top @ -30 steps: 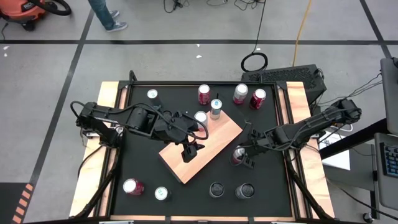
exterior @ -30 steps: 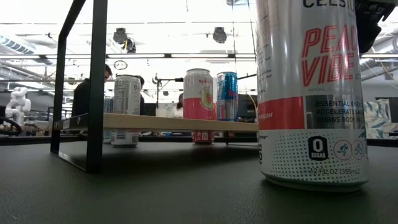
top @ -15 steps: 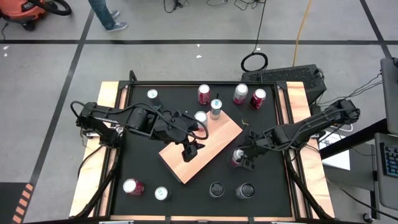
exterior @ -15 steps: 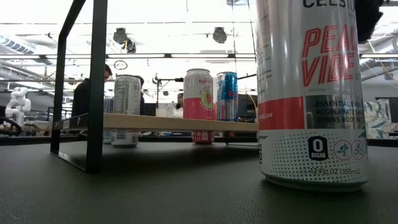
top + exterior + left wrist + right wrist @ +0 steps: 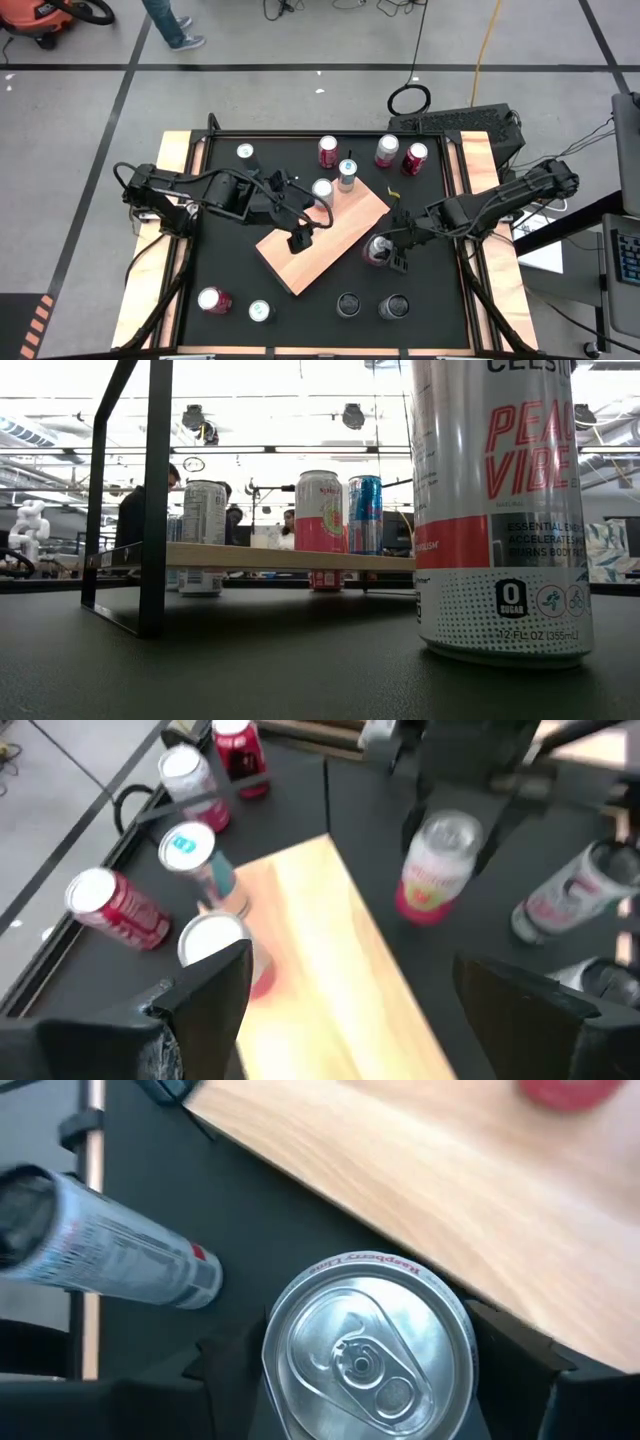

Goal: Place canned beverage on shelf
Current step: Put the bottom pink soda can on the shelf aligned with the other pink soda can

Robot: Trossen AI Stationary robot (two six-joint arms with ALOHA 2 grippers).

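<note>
The shelf [image 5: 322,236], a light wooden board, lies askew mid-table and stands raised above the tabletop in the low view [image 5: 290,558]. Two cans stand on its far end: a white-topped one [image 5: 322,188] and a blue-topped one [image 5: 347,175]. My right gripper [image 5: 386,254] is shut on a pink-and-silver can [image 5: 376,250] just off the shelf's right edge, also seen in the left wrist view [image 5: 436,865]. My left gripper [image 5: 298,242] hovers open over the shelf's middle with nothing between its fingers [image 5: 350,970]. My right gripper pinches the can's side wall just under its top rim [image 5: 272,1352], one finger [image 5: 222,1370] on each of two opposite sides. The fingers slant down from the table's right side. The can stays upright, top up; its pink lower end shows in the left wrist view.
Several cans stand along the far edge [image 5: 328,150] [image 5: 387,150] [image 5: 415,157] [image 5: 246,153] and the near edge [image 5: 213,299] [image 5: 260,311] [image 5: 348,304] [image 5: 393,305]. One near-edge can fills the low view [image 5: 500,510]. A silver can [image 5: 110,1240] is close beside the held one.
My right gripper has risen a little and drifted toward the shelf, carrying the can upright with it. My left gripper has stayed over the shelf and turned slightly at the wrist.
</note>
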